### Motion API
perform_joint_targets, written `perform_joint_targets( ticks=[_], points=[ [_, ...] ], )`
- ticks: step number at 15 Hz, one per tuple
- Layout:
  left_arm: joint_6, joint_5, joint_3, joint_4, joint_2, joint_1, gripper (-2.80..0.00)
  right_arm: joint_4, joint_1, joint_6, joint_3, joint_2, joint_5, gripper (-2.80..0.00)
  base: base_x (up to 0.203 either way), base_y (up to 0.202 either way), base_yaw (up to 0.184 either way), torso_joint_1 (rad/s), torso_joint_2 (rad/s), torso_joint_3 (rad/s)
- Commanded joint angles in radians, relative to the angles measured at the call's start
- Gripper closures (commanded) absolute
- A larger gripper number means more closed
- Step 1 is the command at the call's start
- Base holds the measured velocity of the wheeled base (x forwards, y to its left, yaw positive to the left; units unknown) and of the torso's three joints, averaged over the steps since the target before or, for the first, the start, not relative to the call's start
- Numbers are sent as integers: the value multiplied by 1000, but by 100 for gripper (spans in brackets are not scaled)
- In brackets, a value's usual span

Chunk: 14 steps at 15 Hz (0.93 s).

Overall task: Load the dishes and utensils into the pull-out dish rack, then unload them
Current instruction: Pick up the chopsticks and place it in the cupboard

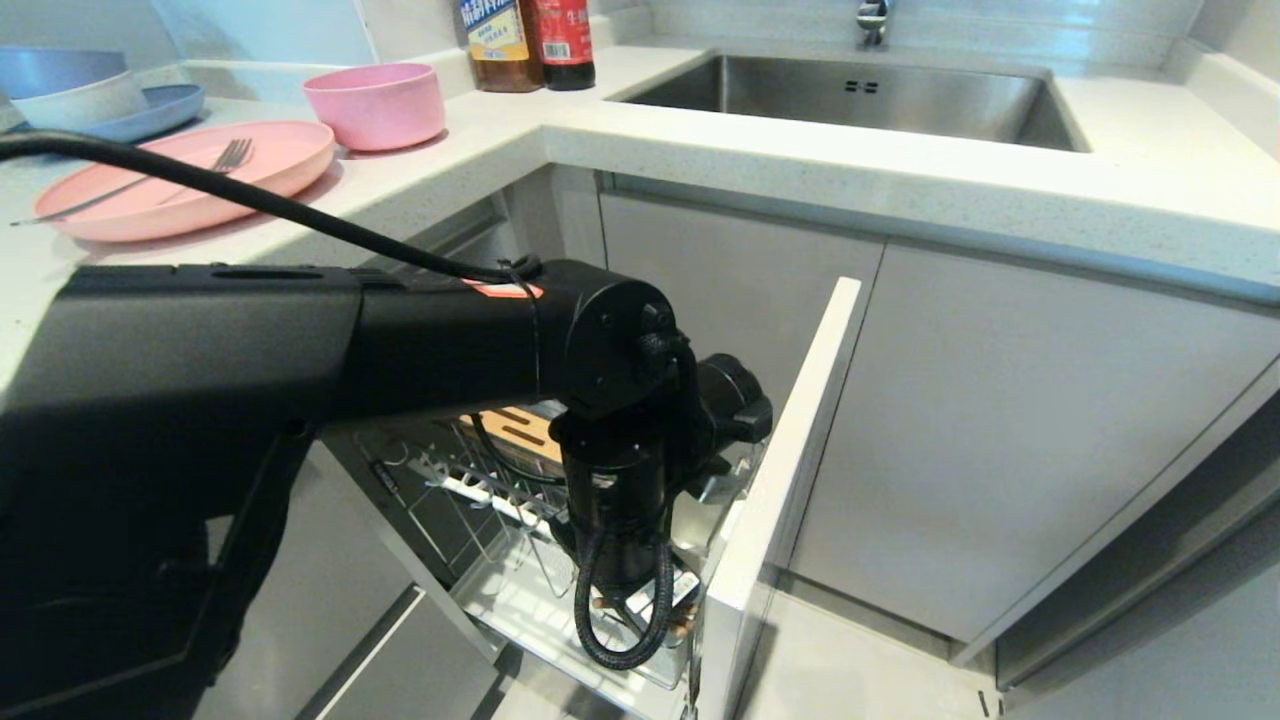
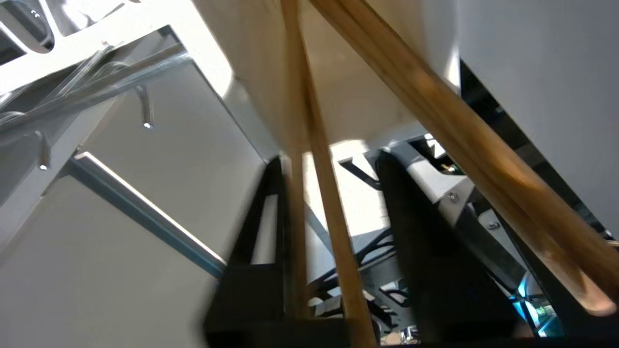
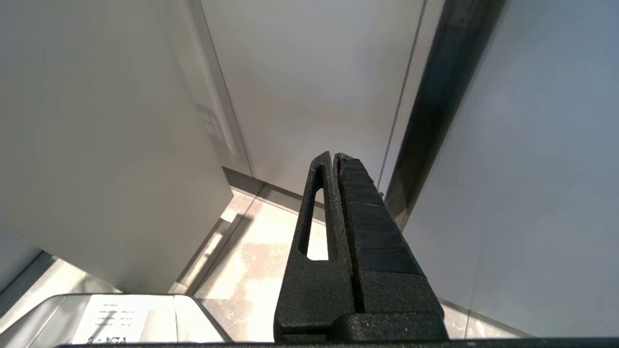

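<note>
The left arm reached down into the pull-out dish rack (image 1: pixel 520 590), which stood pulled out from the cabinet at about 6 o'clock in the head view. From there the arm hid its own tool. Only the left wrist view showed the left tool (image 2: pixel 333 203): its two dark fingers (image 2: pixel 416 232) stood partly apart, and the light wooden chopsticks (image 2: pixel 329 203) ran up between them. One stick lay close by a finger, but it was hard to tell if the fingers pinched it, maybe not. A shiny wire rail of the rack showed at 10 o'clock in that view.

The head view showed what the wrist views did not. On the tabletop (image 1: pixel 700 130) at 10 o'clock lay the pink plate (image 1: pixel 190 185) with the silver fork (image 1: pixel 140 182) resting on it. The pink bowl (image 1: pixel 376 103) sat just beside the plate, at 11 o'clock. The sink (image 1: pixel 860 95) was at 1 o'clock.

Only the right wrist view showed the right tool (image 3: pixel 336 166). Its fingers were pressed together, holding nothing, near plain cabinet doors and the floor.
</note>
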<state>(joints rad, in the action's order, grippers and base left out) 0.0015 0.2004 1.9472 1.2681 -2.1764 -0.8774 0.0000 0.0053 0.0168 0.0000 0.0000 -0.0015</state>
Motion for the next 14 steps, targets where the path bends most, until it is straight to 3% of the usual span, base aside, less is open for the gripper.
perform_joint_targets(
  ticks=[1, 9, 14],
  points=[
    [-2, 2, 1, 8, 12, 0, -280, 0, 1, 0, 2, 0, 0, 0, 0, 0, 0, 0, 0, 0],
    [-32, 22, -1, 13, 100, -2, -280, 0, 1, 0, 2, 0, 0, 0, 0, 0, 0, 0, 0, 0],
    [-166, 157, -2, -10, 187, -2, -280, 0, 0, 0, 2, 0, 0, 0, 0, 0, 0, 0, 0, 0]
  ],
)
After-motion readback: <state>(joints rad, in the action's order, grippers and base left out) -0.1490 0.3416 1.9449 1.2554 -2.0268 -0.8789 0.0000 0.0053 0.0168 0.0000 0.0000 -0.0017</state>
